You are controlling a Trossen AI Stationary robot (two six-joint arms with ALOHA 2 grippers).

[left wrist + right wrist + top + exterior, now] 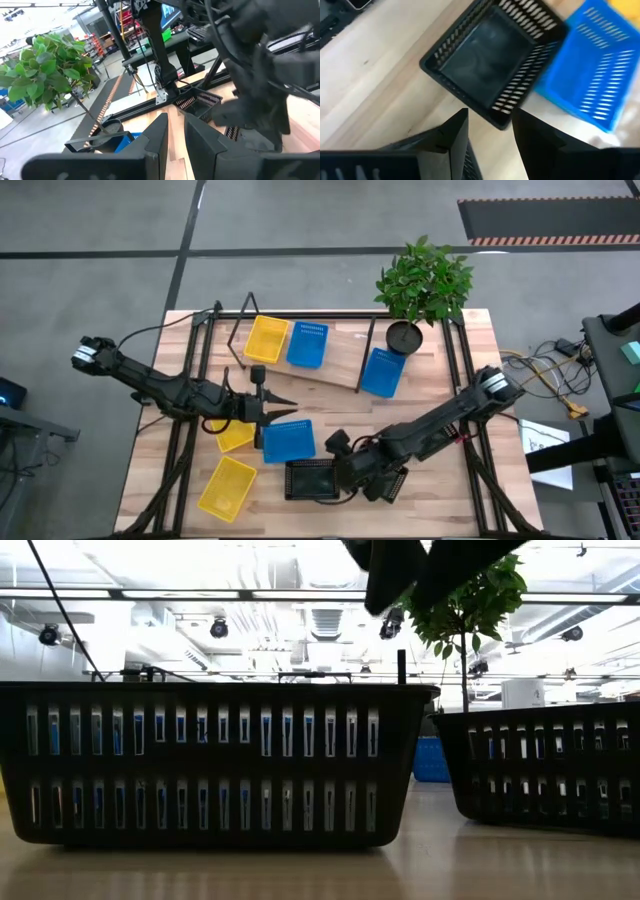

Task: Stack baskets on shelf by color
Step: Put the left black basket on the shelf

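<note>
Baskets are shallow rectangular plastic trays with slotted mesh sides. On the light-wood shelf [340,360], upper centre of the high view, I count one yellow basket [266,339] and a blue basket [307,345] side by side; a second blue basket [381,372] is tilted on the table just past the shelf's right end, just beside the black plant pot [404,337]. On the slatted wooden table [160,450], lower centre: a third blue basket [288,440], a black basket [312,479] just below it, and two more yellow ones, one [235,436] touching the blue, one [227,486] at lower left near the table edge. The low view shows two black baskets, the second [540,775] at right. The table's right part is bare but for that second black basket, partly under the right arm. The left gripper [284,406] hovers at the blue basket's upper edge, fingers a narrow slit apart, holding nothing. The right gripper [489,131] hangs over the black basket's rim, fingers apart and empty.
</note>
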